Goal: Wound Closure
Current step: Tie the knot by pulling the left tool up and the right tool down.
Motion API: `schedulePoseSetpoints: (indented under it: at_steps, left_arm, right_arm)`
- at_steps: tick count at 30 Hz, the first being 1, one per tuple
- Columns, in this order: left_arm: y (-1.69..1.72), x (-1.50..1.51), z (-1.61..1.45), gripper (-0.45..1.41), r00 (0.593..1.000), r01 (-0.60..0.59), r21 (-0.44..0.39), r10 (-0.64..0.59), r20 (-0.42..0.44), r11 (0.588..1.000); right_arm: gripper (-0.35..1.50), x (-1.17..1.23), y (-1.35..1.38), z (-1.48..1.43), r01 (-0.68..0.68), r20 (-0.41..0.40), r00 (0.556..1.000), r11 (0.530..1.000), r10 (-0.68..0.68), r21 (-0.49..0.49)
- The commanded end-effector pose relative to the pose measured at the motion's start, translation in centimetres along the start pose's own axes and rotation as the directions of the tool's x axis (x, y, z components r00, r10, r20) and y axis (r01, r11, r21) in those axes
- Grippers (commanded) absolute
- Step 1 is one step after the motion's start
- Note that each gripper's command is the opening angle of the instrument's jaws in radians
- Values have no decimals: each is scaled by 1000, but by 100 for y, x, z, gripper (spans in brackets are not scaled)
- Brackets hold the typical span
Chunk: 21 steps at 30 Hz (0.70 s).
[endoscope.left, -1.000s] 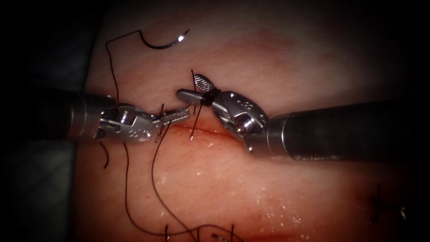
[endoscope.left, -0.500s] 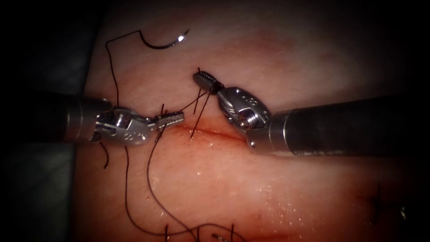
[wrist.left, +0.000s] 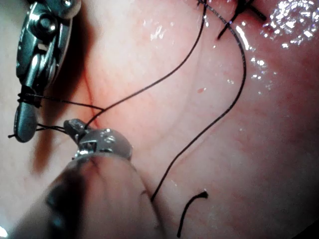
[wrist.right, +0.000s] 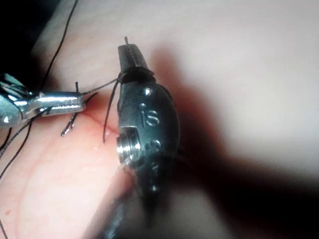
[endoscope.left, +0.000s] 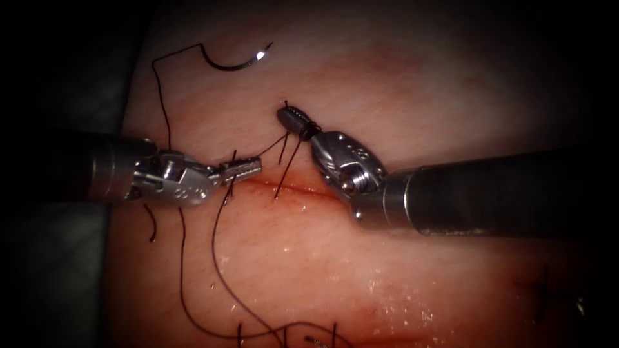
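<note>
**Thread clamped by both hands over the cut, needle parked aside**

The tissue (endoscope.left: 400, 258) is seen as the largest thing, with the cut (endoscope.left: 303, 189) running across it and taken here as the landmark. Red fluid (endoscope.left: 284, 193) is seen lying along the cut.

The right hand (endoscope.left: 293, 119) is held above the cut, toward its right end; its jaws are closed together on the thread (endoscope.left: 216, 258), which is wound around them near their base. The left hand (endoscope.left: 244, 169) is held at the left end of the cut, just above it, with its jaws clamped on the same thread. A short taut span of thread is stretched between the two hands, and two strands are seen dropping from the right hand to the cut. From the left hand a long slack loop is trailed below the cut.

The needle (endoscope.left: 235, 59) is held by neither hand: it is left lying free on the tissue, well above the cut and to its left, not in the tissue, with its thread running down from it toward the left hand.

The risks are judged as follows. The strand could be frayed or snapped if tension is raised unevenly between the two clamped hands. The edge of the cut could be torn by a hard pull. The slack loop could be snagged on a short cut end of thread (endoscope.left: 151, 225) lying left of the cut.
</note>
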Motion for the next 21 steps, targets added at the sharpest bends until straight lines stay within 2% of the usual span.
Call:
schedulePoseSetpoints:
  at_steps: [1, 12, 21]
  left_arm:
    - [1, -2, 7, -45, 1000, 2, -1, -2, 0, 1000]
    - [-30, -14, -1, -45, 999, 37, 10, -37, 28, 999]
    - [-61, -18, 8, -45, 997, 62, 7, -63, 55, 998]
  right_arm:
    - [-35, -12, -4, 2, 1, -4, 1000, 1000, -1, 3]
    - [-35, -29, -21, -17, 26, -37, 999, 1000, -26, 0]
    - [-35, -42, -33, -30, 96, -57, 994, 995, -98, -33]
